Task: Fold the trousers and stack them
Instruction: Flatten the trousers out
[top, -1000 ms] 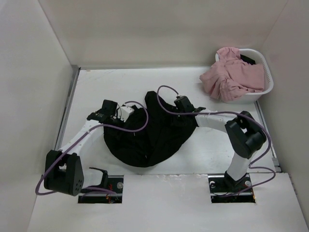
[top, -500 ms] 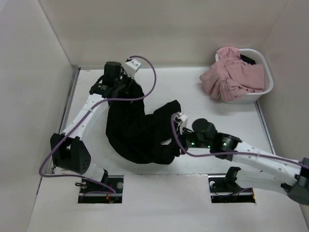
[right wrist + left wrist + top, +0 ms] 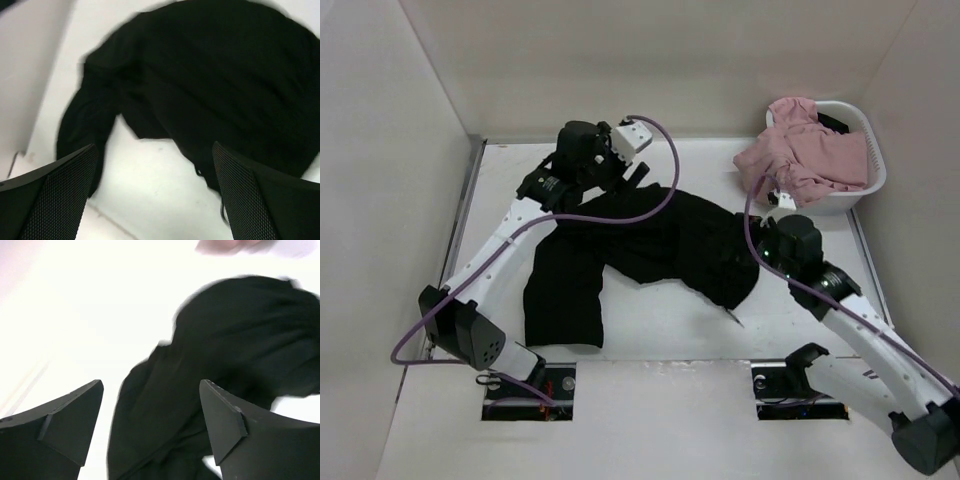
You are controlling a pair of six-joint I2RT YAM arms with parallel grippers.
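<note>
The black trousers [image 3: 660,245] lie loosely spread across the table, one leg running down to the near left and the rest bunched toward the right. My left gripper [image 3: 638,176] hovers over their far edge, open. In the left wrist view the left gripper [image 3: 151,385] has wide-apart fingers, and the trousers and the white table show beyond them. My right gripper [image 3: 766,250] is above the trousers' right end. The right wrist view shows the right gripper [image 3: 154,146] open over bare table, with the trousers [image 3: 225,75] just past it.
A white basket [image 3: 876,160] stands at the back right, and pink cloth [image 3: 800,160] spills over its front. White walls close in the table on the left, back and right. The arm bases sit at the near edge.
The trousers went from a bunched heap to a longer spread across the table. The left gripper moved to the back and let go; the right gripper swung right and opened.
</note>
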